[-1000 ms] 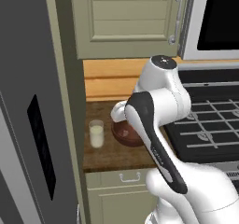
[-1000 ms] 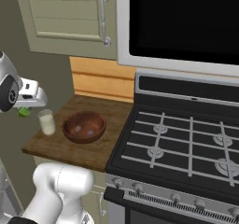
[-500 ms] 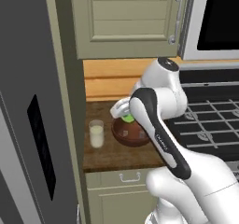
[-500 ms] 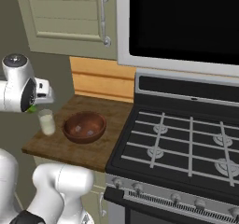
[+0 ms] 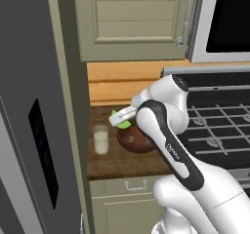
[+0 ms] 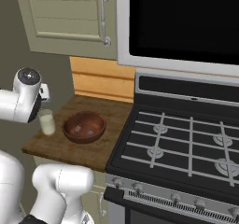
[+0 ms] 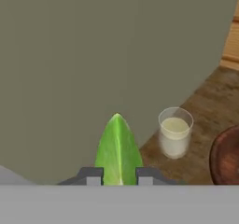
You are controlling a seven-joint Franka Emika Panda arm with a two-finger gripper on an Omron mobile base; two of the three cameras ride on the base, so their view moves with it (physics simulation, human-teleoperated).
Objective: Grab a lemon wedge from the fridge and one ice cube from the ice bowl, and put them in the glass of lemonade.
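Observation:
My gripper (image 7: 118, 175) is shut on the lemon wedge (image 7: 118, 148), a bright green sliver that sticks out between the two dark tips. In the left base view the gripper (image 5: 118, 119) hangs above the counter with the lemon wedge (image 5: 117, 115), just above the left rim of the ice bowl (image 5: 133, 139). The glass of lemonade (image 5: 100, 139) stands on the wooden counter left of the bowl and below-left of the gripper. From the right the ice bowl (image 6: 84, 126) and the glass (image 6: 46, 122) sit side by side. The grey fridge (image 5: 34, 130) stands at the left.
A gas stove (image 6: 186, 143) with grey grates borders the counter (image 6: 70, 148) on the right, under a dark microwave (image 6: 182, 22). Pale green wall cabinets (image 5: 132, 21) hang above. The fridge side wall (image 7: 93, 55) stands close beside the glass.
The arm has swung further toward the counter's left, carrying the lemon wedge toward the glass. Bowl and glass have not moved.

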